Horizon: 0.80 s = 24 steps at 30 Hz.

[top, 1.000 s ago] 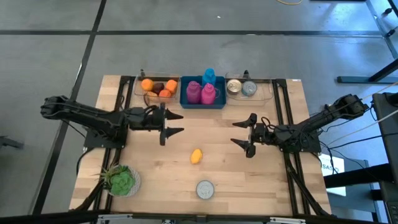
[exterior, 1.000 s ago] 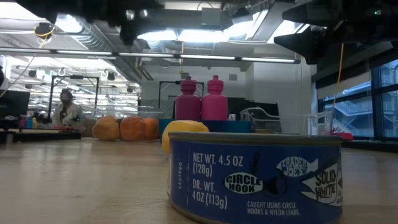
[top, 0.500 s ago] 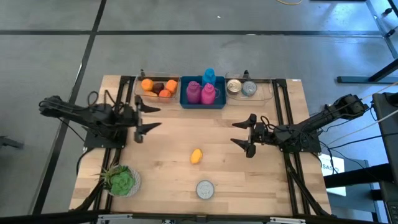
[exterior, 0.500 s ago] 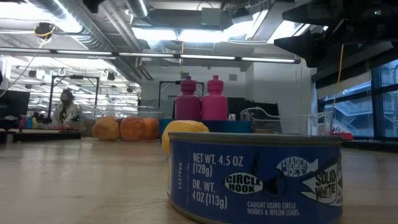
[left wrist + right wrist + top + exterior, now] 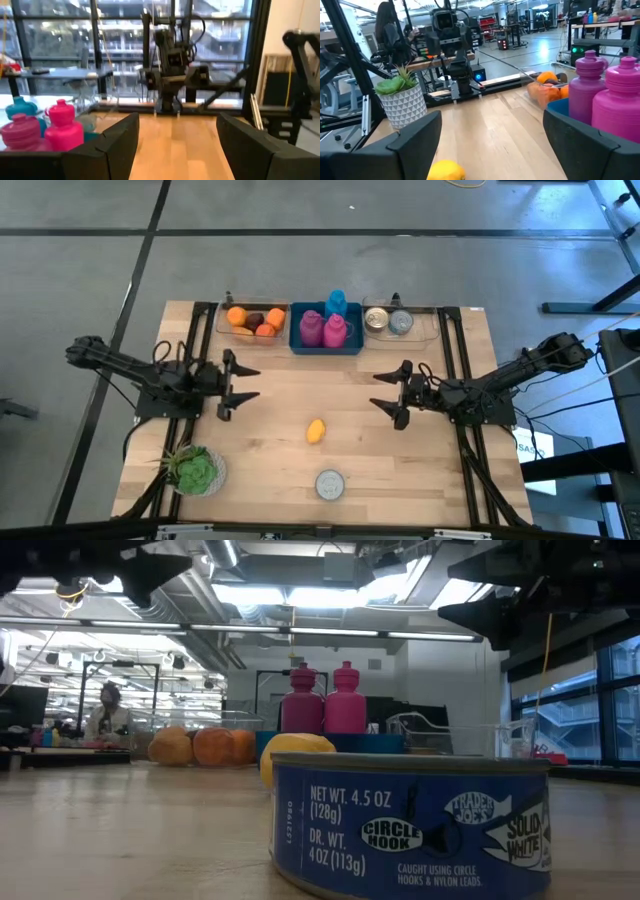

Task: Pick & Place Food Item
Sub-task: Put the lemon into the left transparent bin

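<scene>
While the overhead camera is looking down, the small yellow lemon (image 5: 315,430) is lying on the pale wooden surface (image 5: 330,375), between and nearer the front than the left gripper (image 5: 243,382) and right gripper (image 5: 387,390), both standing open and empty. Low down, it is sitting behind the blue tuna can (image 5: 412,825). Past the right gripper's spread fingers (image 5: 412,145), it is lying near.

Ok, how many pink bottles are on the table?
2. Both stand side by side in the blue bin at the table's far edge: one bottle on the left, the other on the right. A blue bottle stands behind them.
</scene>
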Available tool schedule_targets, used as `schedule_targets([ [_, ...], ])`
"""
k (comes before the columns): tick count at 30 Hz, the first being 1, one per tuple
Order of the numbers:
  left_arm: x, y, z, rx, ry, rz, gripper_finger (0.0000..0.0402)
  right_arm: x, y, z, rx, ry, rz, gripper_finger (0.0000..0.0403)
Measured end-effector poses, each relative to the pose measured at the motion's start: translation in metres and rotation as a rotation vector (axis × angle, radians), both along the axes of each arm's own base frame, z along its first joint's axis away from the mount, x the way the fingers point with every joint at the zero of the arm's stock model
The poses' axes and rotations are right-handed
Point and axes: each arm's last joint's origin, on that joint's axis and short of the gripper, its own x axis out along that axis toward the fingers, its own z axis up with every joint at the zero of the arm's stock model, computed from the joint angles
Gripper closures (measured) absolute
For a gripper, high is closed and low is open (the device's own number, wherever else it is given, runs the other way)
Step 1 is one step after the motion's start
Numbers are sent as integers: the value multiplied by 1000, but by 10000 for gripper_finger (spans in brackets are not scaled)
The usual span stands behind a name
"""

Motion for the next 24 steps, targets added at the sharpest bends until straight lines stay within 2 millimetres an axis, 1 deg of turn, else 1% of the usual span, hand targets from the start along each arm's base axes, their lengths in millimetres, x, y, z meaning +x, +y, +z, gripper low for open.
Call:
schedule_targets([
  [4,-7,3,-10,2,-59,34,146,0,0,0,4,-1,7,58],
  [8,-15,6,-9,-3,-88,79,146,0,0,-1,22,7,7,58],
  [13,-22,6,-10,-6,-86,53,146,0,0,-2,20,20,7,58],
  [19,-18,6,-22,-88,23,28,146,0,0,-3,16,23,-6,58],
  [24,-9,2,-29,-134,95,-39,146,0,-2,-3,9,24,-31,58],
])
